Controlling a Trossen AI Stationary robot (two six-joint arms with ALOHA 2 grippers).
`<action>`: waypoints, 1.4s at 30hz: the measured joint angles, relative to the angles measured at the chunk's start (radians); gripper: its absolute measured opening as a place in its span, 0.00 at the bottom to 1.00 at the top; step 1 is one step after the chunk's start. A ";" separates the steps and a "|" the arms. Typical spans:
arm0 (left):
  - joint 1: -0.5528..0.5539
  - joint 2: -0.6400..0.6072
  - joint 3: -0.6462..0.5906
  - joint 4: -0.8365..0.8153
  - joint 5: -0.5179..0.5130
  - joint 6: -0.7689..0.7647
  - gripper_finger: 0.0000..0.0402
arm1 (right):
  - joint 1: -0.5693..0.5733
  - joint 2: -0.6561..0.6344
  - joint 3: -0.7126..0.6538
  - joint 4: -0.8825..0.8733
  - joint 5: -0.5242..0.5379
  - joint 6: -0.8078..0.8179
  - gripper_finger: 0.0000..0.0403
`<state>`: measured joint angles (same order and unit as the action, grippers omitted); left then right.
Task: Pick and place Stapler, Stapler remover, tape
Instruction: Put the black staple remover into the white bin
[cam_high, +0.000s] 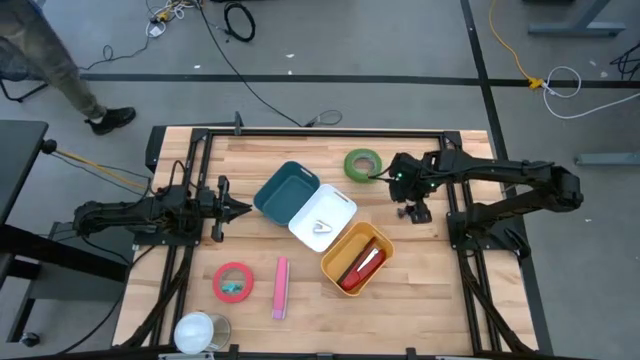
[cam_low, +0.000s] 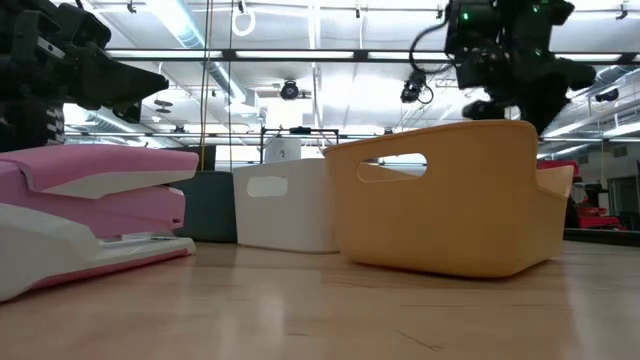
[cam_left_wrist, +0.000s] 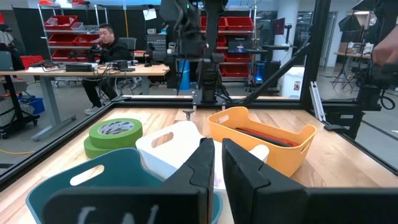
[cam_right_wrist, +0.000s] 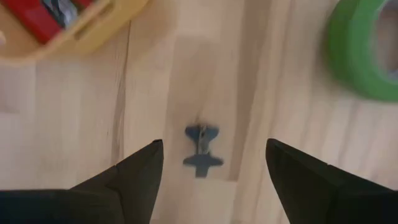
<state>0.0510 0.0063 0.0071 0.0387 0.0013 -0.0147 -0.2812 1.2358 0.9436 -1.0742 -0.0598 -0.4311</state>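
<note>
My right gripper (cam_right_wrist: 211, 163), jaws spread and empty, hangs above the small dark staple remover beside the green tape (cam_high: 363, 164), lined up for a grab; the red stapler (cam_high: 360, 265) already lies in the yellow bin (cam_high: 337, 255).

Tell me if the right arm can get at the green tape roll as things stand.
Probably yes. The right gripper hangs open over the small dark staple remover just beside the green tape roll, which lies flat with nothing on top of it. The white bin sits apart from it, so the approach looks free.
</note>
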 joint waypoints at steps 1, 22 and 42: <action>0.000 0.000 0.000 0.000 0.000 0.000 0.09 | 0.000 0.000 -0.019 -0.001 0.000 -0.003 0.70; 0.000 0.000 0.000 0.000 0.000 0.000 0.09 | 0.001 0.000 -0.234 0.142 0.094 -0.083 0.70; 0.000 0.000 0.000 0.000 0.000 0.000 0.09 | 0.001 0.001 -0.328 0.292 0.070 -0.074 0.70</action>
<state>0.0510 0.0063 0.0074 0.0390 0.0013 -0.0148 -0.2802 1.2369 0.6157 -0.7821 0.0101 -0.5053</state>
